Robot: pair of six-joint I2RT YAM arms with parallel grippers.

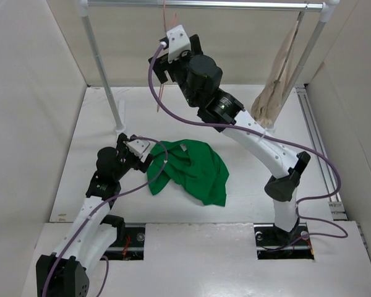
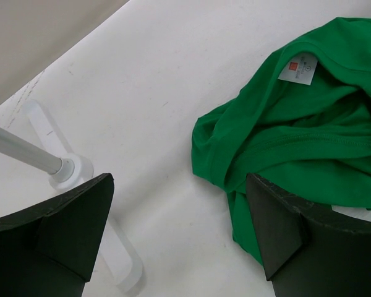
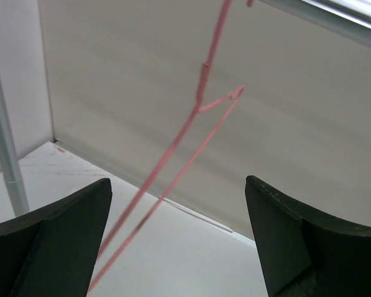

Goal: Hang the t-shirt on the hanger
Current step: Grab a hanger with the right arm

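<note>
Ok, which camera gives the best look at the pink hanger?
Right wrist: the hanger hangs close in front of the lens, with its neck and both wires sharp against the plain wall. Top external shows the hanger only as faint pink slivers. Left wrist shows none of it.

The hanger [image 3: 201, 93] is cut off above; the label [image 2: 298, 67] on the t-shirt [image 2: 309, 142] is unreadable.

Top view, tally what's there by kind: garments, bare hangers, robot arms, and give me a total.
Garments: 2, the green t-shirt and the beige garment
Bare hangers: 1, the pink hanger
Robot arms: 2, left arm and right arm
Total: 5
</note>
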